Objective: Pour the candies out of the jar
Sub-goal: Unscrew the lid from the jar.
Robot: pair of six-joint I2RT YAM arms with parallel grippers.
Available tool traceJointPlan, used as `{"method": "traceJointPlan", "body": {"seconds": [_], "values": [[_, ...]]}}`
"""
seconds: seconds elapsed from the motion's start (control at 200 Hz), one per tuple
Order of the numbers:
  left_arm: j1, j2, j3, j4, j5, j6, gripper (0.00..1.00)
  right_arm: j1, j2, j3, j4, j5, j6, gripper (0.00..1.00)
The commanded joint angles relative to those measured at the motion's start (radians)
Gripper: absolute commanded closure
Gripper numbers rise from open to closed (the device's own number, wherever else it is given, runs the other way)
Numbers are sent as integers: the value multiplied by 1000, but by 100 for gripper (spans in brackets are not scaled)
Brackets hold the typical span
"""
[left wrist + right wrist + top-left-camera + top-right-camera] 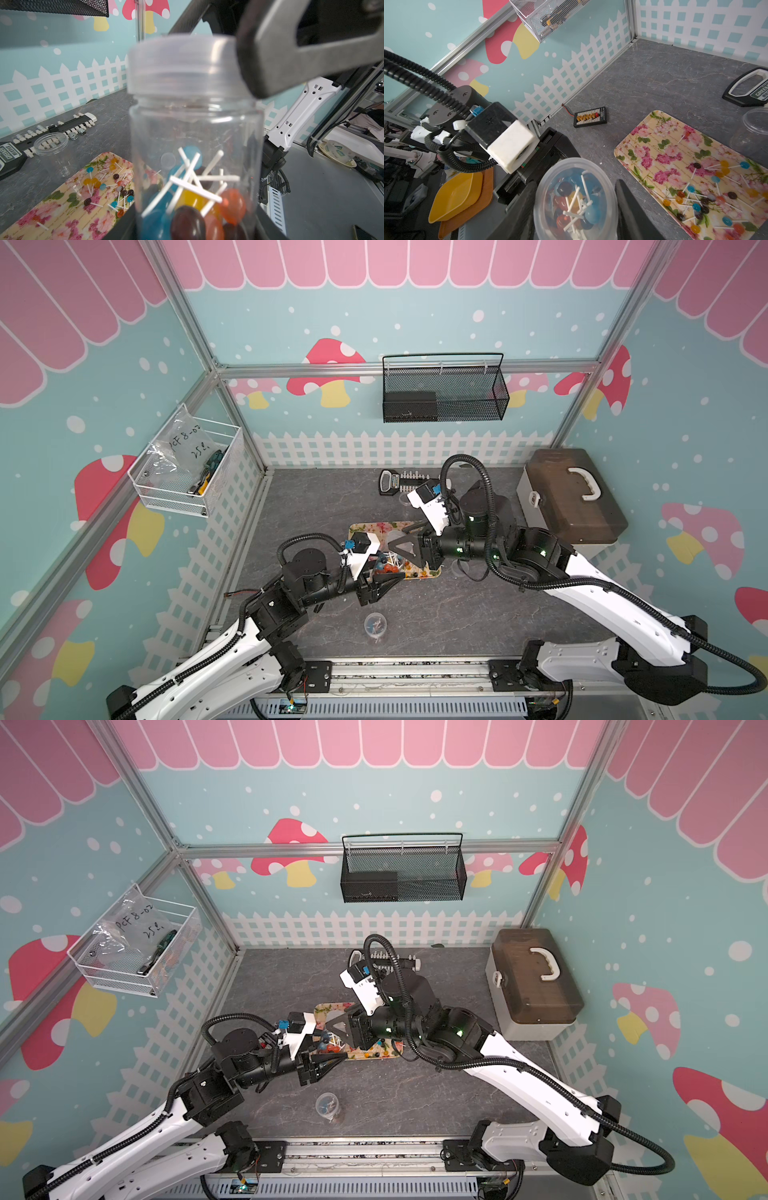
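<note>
A clear plastic jar (195,133) with its lid (182,62) on has several candies (187,207) lying at its base: blue, orange, yellow and dark heads on white sticks. My left gripper (195,228) is shut on the jar's base, over the near edge of the flowered tray (365,529). From the opposite side my right gripper (576,207) has a finger against each side of the lid (575,199); one right finger (291,52) presses on it. In both top views the jar (388,564) (332,1046) lies between the two grippers. More candies (706,197) lie loose on the tray (654,141).
A second small jar (375,624) stands on the table in front of the arms. An open empty jar (51,143) stands behind the tray, next to a socket rail (399,481). At the right is a brown-lidded toolbox (569,497). A small connector board (590,117) lies by the left wall.
</note>
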Motion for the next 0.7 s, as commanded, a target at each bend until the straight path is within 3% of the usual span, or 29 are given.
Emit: {"method": "traceJointPlan", "body": {"seconds": [0.0, 0.125, 0.38, 0.695], "values": [[3, -10, 11, -3, 60, 8, 41, -3, -3, 64, -38, 14, -127, 54], [2, -13, 23, -15, 95, 6, 41, -44, -11, 90, -30, -55, -250, 54], [2, -2, 40, -21, 152, -2, 41, -141, -32, 60, 55, -468, -514, 44], [3, -5, 35, -8, 139, -4, 41, -154, -9, 46, 43, -505, -513, 43]]}}
